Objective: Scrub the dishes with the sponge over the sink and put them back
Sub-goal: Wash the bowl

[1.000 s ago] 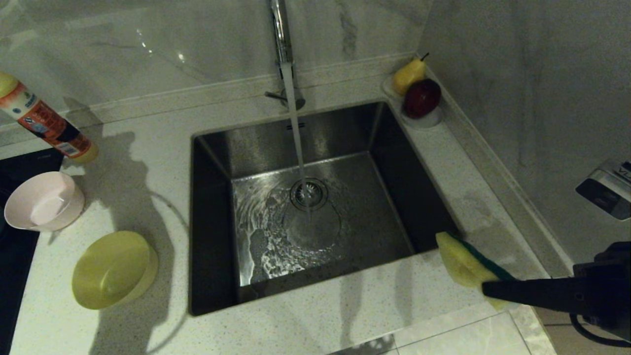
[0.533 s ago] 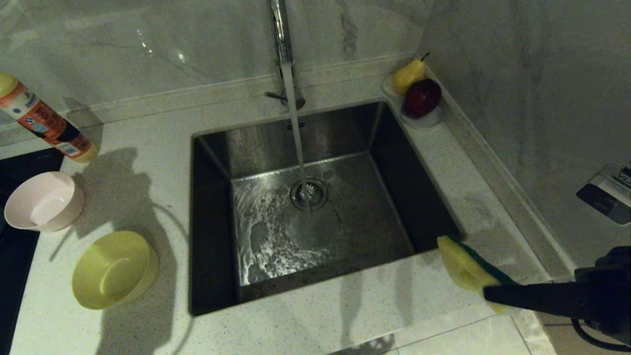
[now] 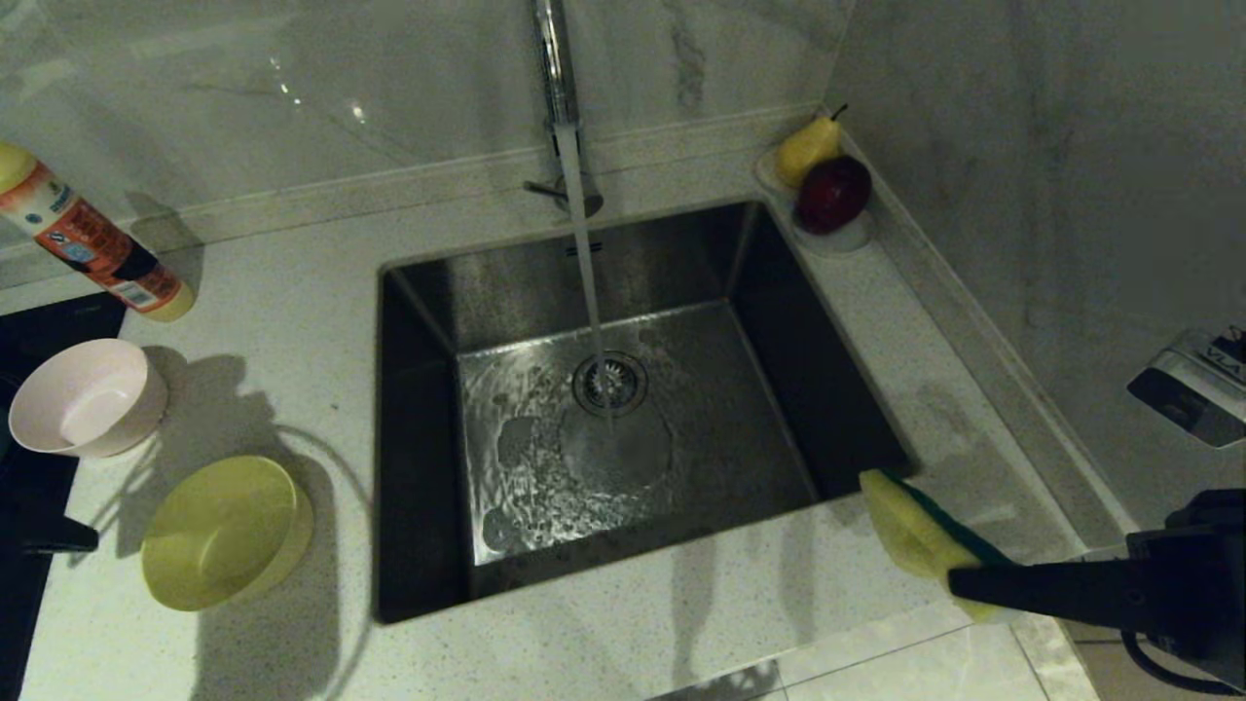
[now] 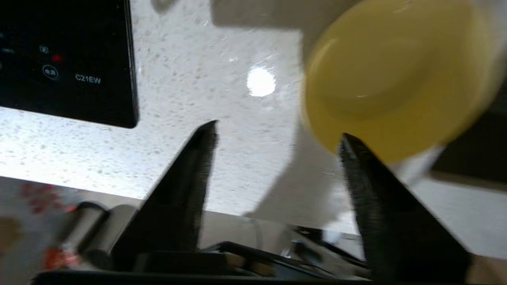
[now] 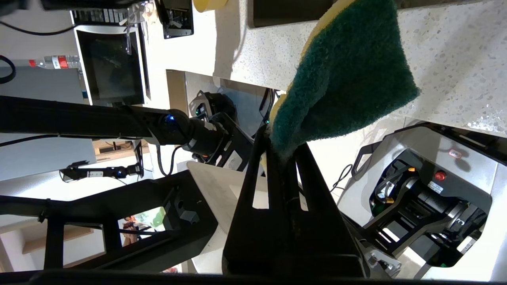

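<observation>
Sponge (image 3: 915, 531) in right gripper (image 3: 959, 582), seemingly beside sink (image 3: 419, 409).

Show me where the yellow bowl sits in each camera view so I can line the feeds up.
Head view: yellow bowl lies lower left, on the speckled counter, left of the sink.
Left wrist view: it fills the upper right, beyond the open left gripper.
Right wrist view: only a sliver of its rim shows at the top edge.
Shared landmark: the speckled counter.
</observation>
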### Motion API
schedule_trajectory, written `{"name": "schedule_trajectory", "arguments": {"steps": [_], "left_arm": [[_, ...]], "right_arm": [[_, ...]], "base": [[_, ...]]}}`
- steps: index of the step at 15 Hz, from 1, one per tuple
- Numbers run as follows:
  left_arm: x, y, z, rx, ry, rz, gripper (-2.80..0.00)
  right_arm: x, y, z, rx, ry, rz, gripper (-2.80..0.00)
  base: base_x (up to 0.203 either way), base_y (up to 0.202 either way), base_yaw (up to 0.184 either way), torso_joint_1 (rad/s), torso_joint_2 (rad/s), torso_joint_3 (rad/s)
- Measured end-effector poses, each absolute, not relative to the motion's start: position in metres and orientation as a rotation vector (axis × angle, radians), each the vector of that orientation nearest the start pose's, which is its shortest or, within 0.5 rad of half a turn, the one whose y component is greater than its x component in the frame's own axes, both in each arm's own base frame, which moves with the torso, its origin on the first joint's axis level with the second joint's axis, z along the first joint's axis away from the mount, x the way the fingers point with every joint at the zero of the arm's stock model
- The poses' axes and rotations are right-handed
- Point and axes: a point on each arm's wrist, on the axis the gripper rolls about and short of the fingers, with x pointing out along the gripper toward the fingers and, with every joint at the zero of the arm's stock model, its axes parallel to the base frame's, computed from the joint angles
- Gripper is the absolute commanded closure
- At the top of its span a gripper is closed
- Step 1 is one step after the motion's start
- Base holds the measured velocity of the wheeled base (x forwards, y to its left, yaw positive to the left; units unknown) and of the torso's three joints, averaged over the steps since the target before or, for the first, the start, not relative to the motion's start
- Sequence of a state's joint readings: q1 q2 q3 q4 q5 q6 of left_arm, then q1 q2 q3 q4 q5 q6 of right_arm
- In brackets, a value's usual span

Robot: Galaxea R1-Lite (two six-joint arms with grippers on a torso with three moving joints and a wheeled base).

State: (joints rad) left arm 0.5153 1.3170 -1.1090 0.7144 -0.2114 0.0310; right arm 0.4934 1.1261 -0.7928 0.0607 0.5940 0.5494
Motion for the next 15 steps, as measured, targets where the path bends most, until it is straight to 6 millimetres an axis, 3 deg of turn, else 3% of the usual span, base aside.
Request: {"name": "schedule_trajectory", "arguments": {"steps": [5,15], "left_arm": [[0.159,0.076,0.216,-0.276,0.91,0.257,-2.8],[0.17,0.078,0.181,-0.283,0.947,0.299,-2.8]], "right_arm": [[0.132,0.083,0.243,0.508,0.707,0.917,0.0],[0.132,0.083,0.243,0.51,0.706,0.916,0.0]], "base": [[0.0,0.0,0.0,0.0,0.0,0.0],[0.0,0.0,0.0,0.0,0.0,0.0]]}}
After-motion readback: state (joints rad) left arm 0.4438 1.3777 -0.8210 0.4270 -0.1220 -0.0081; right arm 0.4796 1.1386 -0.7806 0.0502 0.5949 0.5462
